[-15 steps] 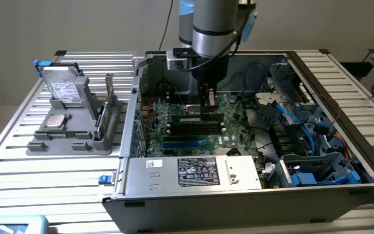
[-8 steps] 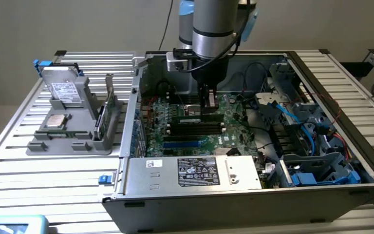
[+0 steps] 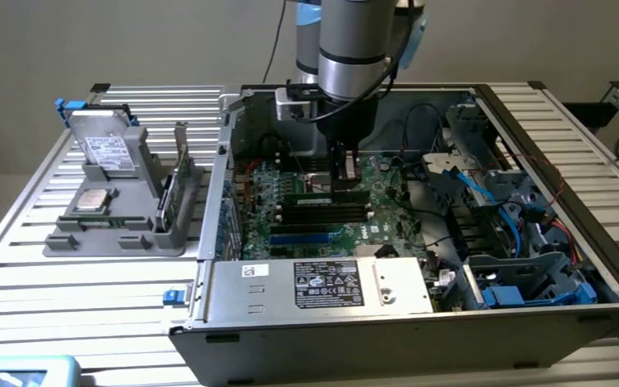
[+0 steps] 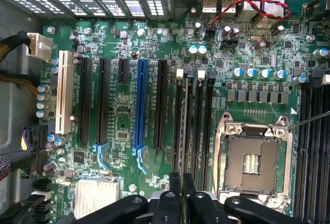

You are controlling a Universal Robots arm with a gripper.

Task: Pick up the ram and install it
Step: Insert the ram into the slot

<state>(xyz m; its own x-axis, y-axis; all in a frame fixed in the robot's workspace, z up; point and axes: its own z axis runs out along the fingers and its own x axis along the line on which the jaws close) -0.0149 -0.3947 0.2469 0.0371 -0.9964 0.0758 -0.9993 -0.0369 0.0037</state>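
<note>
My gripper [image 3: 342, 179] reaches down into the open computer case [image 3: 396, 339], over the motherboard [image 3: 288, 234]. Just under the fingertips, the ram [image 3: 326, 196] shows as a narrow dark-green stick lying along the first of the black memory slots [image 3: 321, 211]. In the wrist view the two black fingers [image 4: 175, 185] stand close together with only a thin gap. The ram [image 4: 182, 131] runs edge-on from that gap, along a black slot beside the empty CPU socket [image 4: 252, 162]. The gripper looks shut on the ram's top edge. How deep the ram sits in the slot I cannot tell.
A grey fixture [image 3: 116, 218] on the slatted table [image 3: 62, 298] at the exterior view's left holds a drive, a chip and an upright green card [image 3: 184, 181]. Inside the case are a labelled metal box [image 3: 321, 284], blue cables [image 3: 482, 189], drive cages and a blue expansion slot [image 4: 140, 105].
</note>
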